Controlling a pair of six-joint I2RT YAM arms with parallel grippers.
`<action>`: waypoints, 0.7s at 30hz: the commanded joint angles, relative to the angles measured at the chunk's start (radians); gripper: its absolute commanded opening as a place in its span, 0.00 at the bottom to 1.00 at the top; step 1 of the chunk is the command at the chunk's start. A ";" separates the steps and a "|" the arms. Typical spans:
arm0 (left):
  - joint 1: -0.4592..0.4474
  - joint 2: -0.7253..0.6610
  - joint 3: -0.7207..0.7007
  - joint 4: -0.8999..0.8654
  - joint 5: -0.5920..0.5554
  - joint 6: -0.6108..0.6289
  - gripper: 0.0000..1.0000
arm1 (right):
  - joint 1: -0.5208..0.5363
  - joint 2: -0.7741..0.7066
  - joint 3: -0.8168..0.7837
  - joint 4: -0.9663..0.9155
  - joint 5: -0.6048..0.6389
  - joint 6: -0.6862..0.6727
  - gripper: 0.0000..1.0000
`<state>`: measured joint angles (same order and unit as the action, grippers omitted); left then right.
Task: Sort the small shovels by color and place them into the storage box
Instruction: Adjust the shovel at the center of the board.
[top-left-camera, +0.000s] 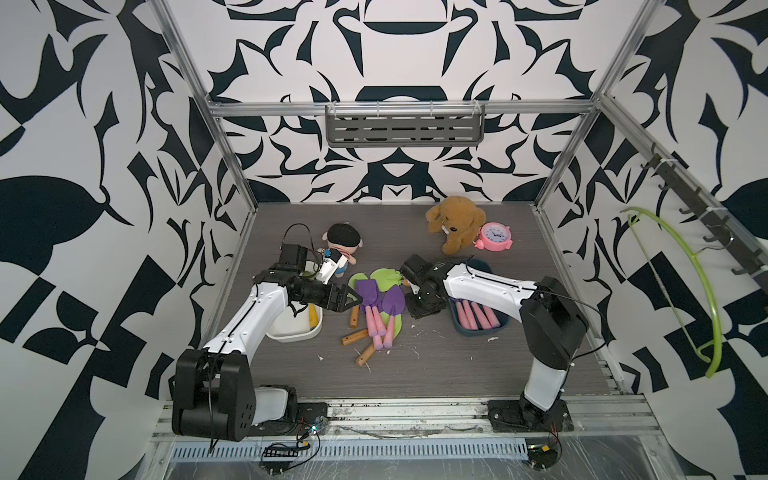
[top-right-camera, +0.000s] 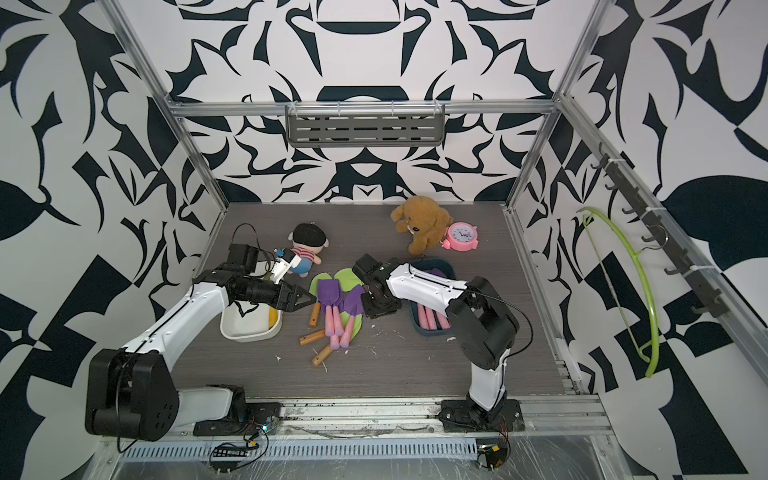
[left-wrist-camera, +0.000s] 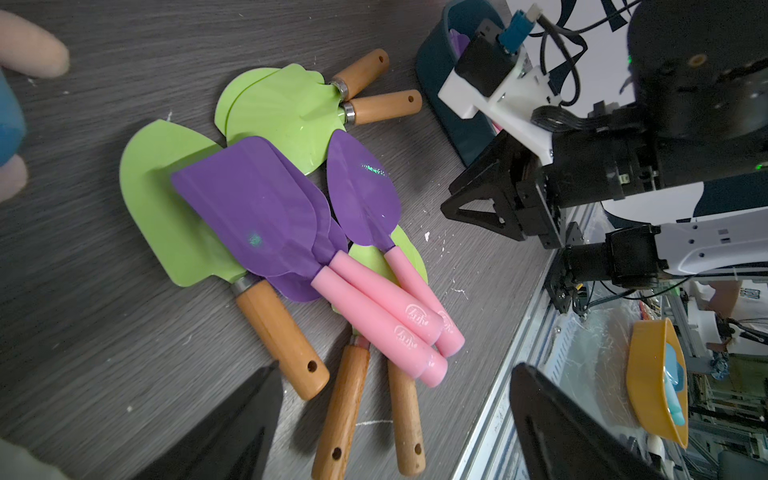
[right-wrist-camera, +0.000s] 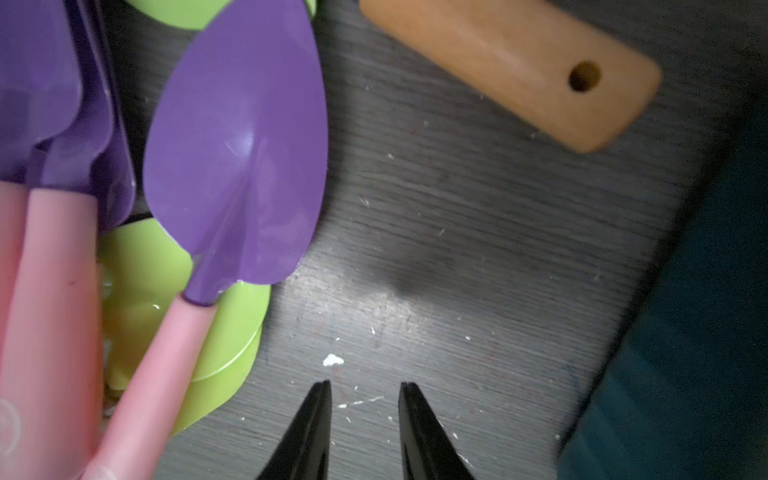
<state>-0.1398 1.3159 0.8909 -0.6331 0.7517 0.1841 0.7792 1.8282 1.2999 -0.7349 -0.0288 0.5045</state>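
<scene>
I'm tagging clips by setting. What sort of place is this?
Probably a robot test cell in a lab, not a home: an aluminium frame, boldly patterned walls, and toy shovels laid out as props.

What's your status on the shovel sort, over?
Left gripper: jaws wide, empty, at shovel pile. Right gripper: jaws part open, empty, over bare table. Purple shovels lie atop green shovels; nothing else blocking.

Grey wood-grain tabletop (top-left-camera: 415, 374), in a top view. Centre: heap of small shovels (top-left-camera: 376, 309), purple/pink over green/wood, overlapping. 9 o'clock: white box (top-left-camera: 291, 335), near heap. 3 o'clock: dark blue box (top-left-camera: 478, 332). 11 o'clock: doll (top-left-camera: 343, 241). 1 o'clock: teddy (top-left-camera: 455, 222), w/ pink alarm clock (top-left-camera: 496, 237) just beside. White flecks (top-left-camera: 415, 352) approx. 5–6 o'clock.
</scene>
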 joint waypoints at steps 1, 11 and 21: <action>0.003 -0.007 -0.013 -0.016 0.008 0.017 0.93 | 0.009 -0.032 0.053 0.022 -0.001 0.027 0.33; 0.003 0.003 -0.017 0.004 0.018 -0.005 0.93 | 0.023 -0.064 0.019 0.135 -0.107 0.208 0.33; 0.002 -0.009 -0.028 0.015 0.018 -0.011 0.92 | 0.131 -0.037 -0.015 0.175 -0.123 0.353 0.33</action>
<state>-0.1394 1.3170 0.8875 -0.6277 0.7525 0.1722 0.9009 1.7840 1.2694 -0.5743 -0.1402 0.8066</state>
